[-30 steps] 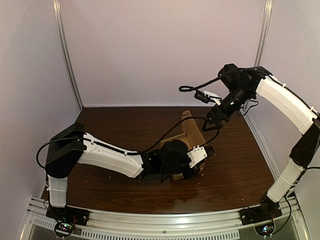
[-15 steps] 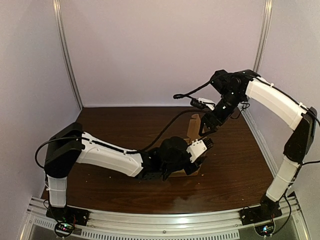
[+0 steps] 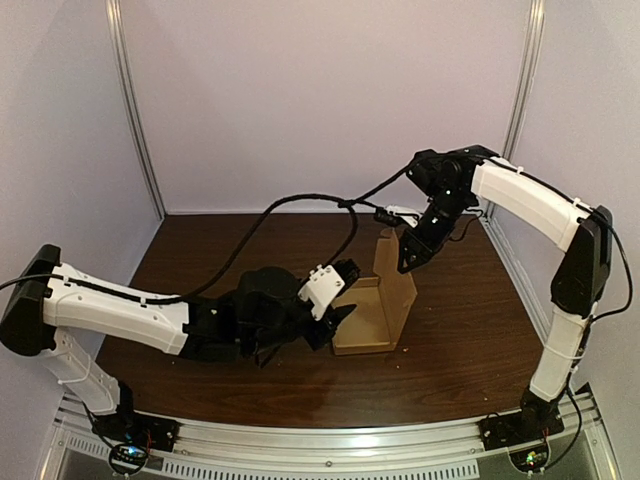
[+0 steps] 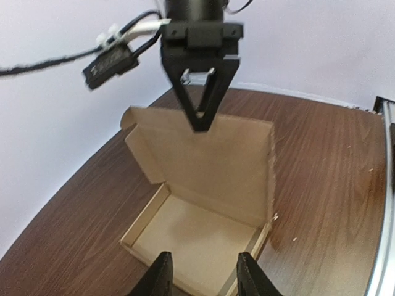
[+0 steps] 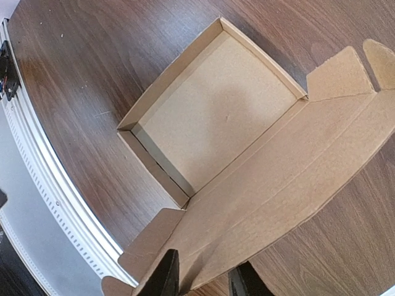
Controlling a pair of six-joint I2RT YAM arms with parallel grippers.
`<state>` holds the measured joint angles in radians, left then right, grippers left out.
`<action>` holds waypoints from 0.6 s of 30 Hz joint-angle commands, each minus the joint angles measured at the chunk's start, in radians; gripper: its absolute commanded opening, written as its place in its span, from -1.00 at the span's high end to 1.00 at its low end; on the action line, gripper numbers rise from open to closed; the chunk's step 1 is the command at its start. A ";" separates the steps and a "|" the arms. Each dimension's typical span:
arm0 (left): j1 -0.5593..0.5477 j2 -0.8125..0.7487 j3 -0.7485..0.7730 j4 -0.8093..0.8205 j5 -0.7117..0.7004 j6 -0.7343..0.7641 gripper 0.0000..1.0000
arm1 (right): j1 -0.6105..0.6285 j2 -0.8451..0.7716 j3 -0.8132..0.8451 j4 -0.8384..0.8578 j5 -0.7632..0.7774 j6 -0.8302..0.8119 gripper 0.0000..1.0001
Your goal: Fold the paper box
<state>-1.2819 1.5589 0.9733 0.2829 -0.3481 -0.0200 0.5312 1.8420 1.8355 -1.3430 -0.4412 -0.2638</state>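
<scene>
Standing at right hand [image 4: 200,122]: box lid [image 4: 210,169].

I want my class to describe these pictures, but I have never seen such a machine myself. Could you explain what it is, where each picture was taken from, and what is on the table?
These are two robot arms bolted to the near edge of a table. The wide picture comes from a fixed camera above and behind them. The other two come from small cameras on the wrists, each looking past its own claw. On the table lies a brown cardboard box: a shallow tray with its lid standing upright. The left claw is open and empty, just left of the tray. The right claw reaches down with a finger on either side of the lid's top edge. Its fingers look apart, so nothing seems firmly held.
</scene>
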 commanded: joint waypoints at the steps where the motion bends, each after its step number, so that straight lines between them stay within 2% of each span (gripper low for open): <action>1: 0.005 -0.039 -0.093 -0.024 -0.198 -0.060 0.23 | 0.018 0.010 0.039 -0.043 0.012 -0.028 0.54; 6: 0.037 -0.051 -0.150 0.030 -0.261 -0.109 0.19 | 0.052 0.042 0.090 -0.075 0.063 -0.121 0.78; 12: 0.044 -0.080 -0.195 0.041 -0.291 -0.171 0.13 | 0.139 0.056 0.173 -0.106 0.145 -0.220 0.80; 18: 0.044 -0.195 -0.321 0.003 -0.373 -0.267 0.06 | 0.269 0.049 0.141 -0.069 0.287 -0.276 0.83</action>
<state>-1.2396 1.4399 0.7265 0.2779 -0.6361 -0.2016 0.7296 1.8980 1.9896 -1.3411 -0.2756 -0.4763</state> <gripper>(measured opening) 0.465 0.092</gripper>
